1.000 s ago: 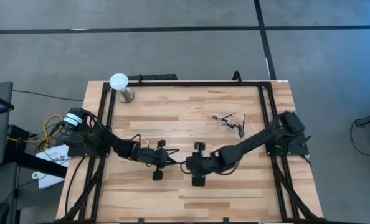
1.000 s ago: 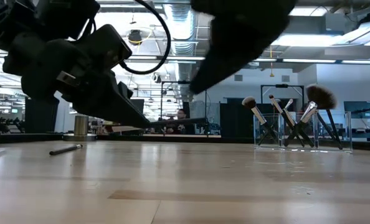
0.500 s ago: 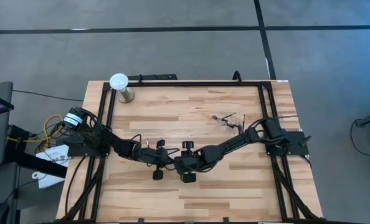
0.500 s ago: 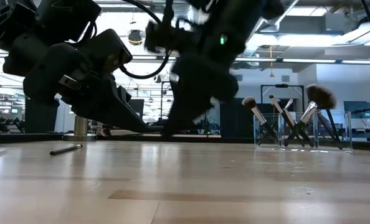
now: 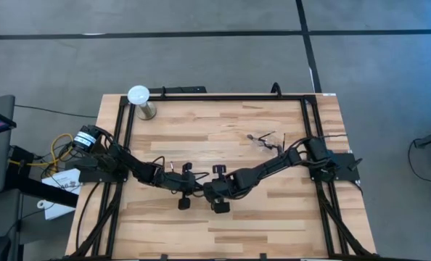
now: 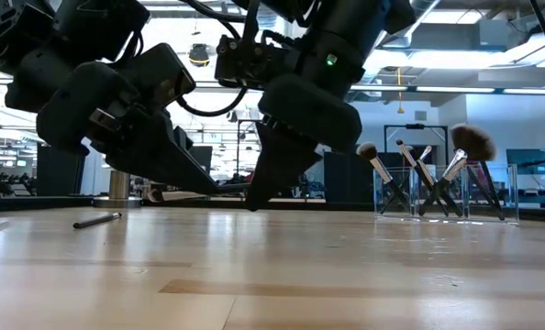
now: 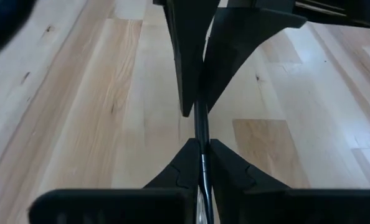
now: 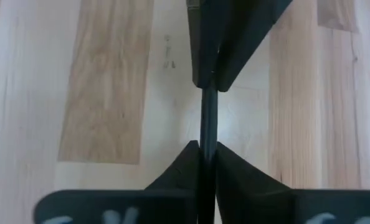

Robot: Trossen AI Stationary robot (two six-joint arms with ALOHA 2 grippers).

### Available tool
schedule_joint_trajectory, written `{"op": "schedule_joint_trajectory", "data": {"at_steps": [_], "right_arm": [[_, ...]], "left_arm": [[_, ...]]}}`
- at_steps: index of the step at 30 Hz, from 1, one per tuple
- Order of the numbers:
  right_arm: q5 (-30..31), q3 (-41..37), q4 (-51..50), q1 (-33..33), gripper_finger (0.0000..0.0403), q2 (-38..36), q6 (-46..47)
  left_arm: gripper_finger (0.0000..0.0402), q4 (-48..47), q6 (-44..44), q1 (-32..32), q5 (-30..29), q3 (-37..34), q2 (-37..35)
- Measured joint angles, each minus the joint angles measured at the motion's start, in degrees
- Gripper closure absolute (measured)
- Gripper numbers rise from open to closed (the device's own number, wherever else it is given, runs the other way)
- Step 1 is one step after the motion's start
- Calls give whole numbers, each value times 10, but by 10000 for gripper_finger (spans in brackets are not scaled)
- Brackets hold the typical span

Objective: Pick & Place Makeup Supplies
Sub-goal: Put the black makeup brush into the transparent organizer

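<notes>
A thin dark makeup brush (image 6: 238, 187) hangs level above the middle of the table, between my two grippers. My left gripper (image 5: 194, 188) is shut on it from the table's left, and my right gripper (image 5: 207, 190) is shut on it from the right. In each wrist view the other arm's fingers show ahead on the same stick. Another dark brush (image 6: 96, 220) lies flat on the table. Several brushes stand upright in a clear holder (image 6: 442, 191), seen from above at the far right (image 5: 266, 141). My left gripper pinches the brush's dark stick (image 7: 202, 148) between its two fingertips. The fingers slant down from the table's left, and the stick runs on ahead of them. The brush is lifted clear of the table, about level. My right gripper pinches the same stick (image 8: 208, 134) between its two fingertips, a short way from the left fingers (image 8: 217, 59). Its fingers (image 6: 259, 192) slant down from the table's right. The stick stays clear of the table.
A white globe on a metal base (image 5: 138, 95) stands at the far left corner. A black frame (image 5: 215, 96) runs along the table's far, left and right edges. Bare wood (image 5: 223, 228) lies toward the near edge.
My right gripper has gone toward the table's left and down, up to the left gripper, and has taken hold of the brush stick that sticks out of it. The left gripper and the brush have stayed in place.
</notes>
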Motion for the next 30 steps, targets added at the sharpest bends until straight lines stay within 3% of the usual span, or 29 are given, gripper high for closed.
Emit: {"op": "schedule_joint_trajectory", "data": {"at_steps": [6, 11, 17, 24, 27, 30], "right_arm": [[-2, 0, -8, 1, 383, -2, 33], [36, 0, -82, 6, 392, -3, 84], [148, 0, -236, 22, 391, -51, 173], [351, -10, -438, 97, 391, -208, 333], [437, -86, -425, 139, 391, -299, 416], [492, -215, -312, 173, 392, -385, 451]], "left_arm": [[365, -1, -14, 6, 0, 0, -5], [337, 5, -7, 0, -87, 0, -45], [324, 6, -5, -7, -124, 0, -139], [333, 8, 1, -7, -124, 0, -210], [335, 31, -4, -7, -124, 0, -204], [335, 97, 2, -6, -119, 0, -175]]}}
